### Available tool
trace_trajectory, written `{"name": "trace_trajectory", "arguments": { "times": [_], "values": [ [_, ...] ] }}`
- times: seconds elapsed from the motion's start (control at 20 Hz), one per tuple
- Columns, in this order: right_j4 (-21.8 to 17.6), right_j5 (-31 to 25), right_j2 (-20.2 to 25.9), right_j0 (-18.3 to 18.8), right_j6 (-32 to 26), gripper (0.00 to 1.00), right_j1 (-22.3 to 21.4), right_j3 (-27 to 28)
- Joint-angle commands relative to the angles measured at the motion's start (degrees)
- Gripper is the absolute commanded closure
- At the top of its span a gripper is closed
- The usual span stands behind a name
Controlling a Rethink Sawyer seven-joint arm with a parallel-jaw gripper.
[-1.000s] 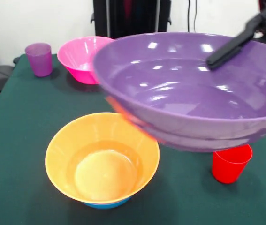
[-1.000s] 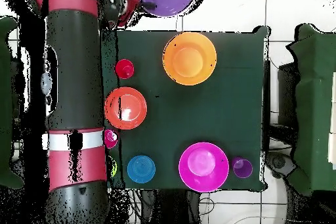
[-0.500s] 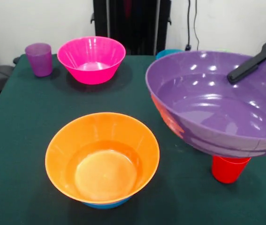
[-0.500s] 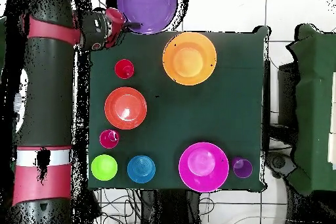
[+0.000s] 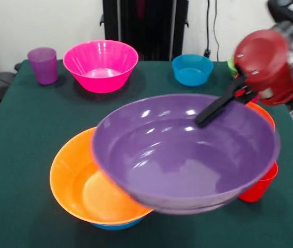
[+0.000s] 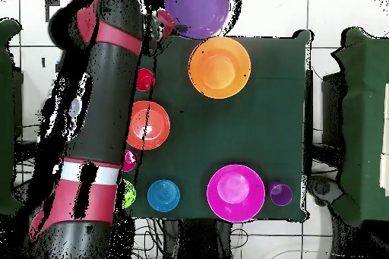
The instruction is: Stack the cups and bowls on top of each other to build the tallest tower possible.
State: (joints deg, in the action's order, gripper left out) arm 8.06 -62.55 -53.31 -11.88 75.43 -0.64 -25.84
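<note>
A large purple bowl (image 5: 177,155) hangs in the air, tilted, with my gripper (image 5: 202,119) shut on its far rim; one black finger lies inside it. In the front view its left part overlaps the orange bowl (image 5: 79,186), which rests in a blue bowl (image 5: 116,226). From above, the purple bowl (image 6: 197,11) and gripper (image 6: 169,25) lie at the cloth's edge beside the orange bowl (image 6: 219,67). A red cup (image 5: 260,187) and a red-orange bowl (image 5: 264,114) are partly hidden behind the purple bowl. Pink bowl (image 5: 101,64) and purple cup (image 5: 43,64) stand far left.
A smaller blue bowl (image 5: 191,68) and a green bowl's edge (image 5: 231,65) sit at the far side. From above, the arm (image 6: 106,119) covers the cloth's left edge, over the red cup (image 6: 144,80), another cup (image 6: 128,159) and the green bowl (image 6: 125,193).
The purple bowl has swung left and lower in the front view, from over the red cup to overlap the orange bowl. The arm's red wrist has come into that view.
</note>
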Motion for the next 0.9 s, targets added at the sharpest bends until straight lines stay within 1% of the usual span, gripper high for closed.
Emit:
{"name": "trace_trajectory", "arguments": {
  "times": [0.05,0.15,0.4,0.55,0.9],
  "values": [
    [1.38,4.12,13.40,5.50,-5.84,1.00,-2.36,-5.09],
    [0.63,4.38,14.17,5.81,-6.62,1.00,-3.16,-5.74],
    [-1.62,2.82,13.85,5.62,-6.40,1.00,-3.63,-5.35],
    [-2.71,2.69,12.90,4.77,-4.37,1.00,-3.71,-6.14],
    [-4.71,0.71,10.19,2.82,-4.17,1.00,-3.18,-6.33]
  ]
}}
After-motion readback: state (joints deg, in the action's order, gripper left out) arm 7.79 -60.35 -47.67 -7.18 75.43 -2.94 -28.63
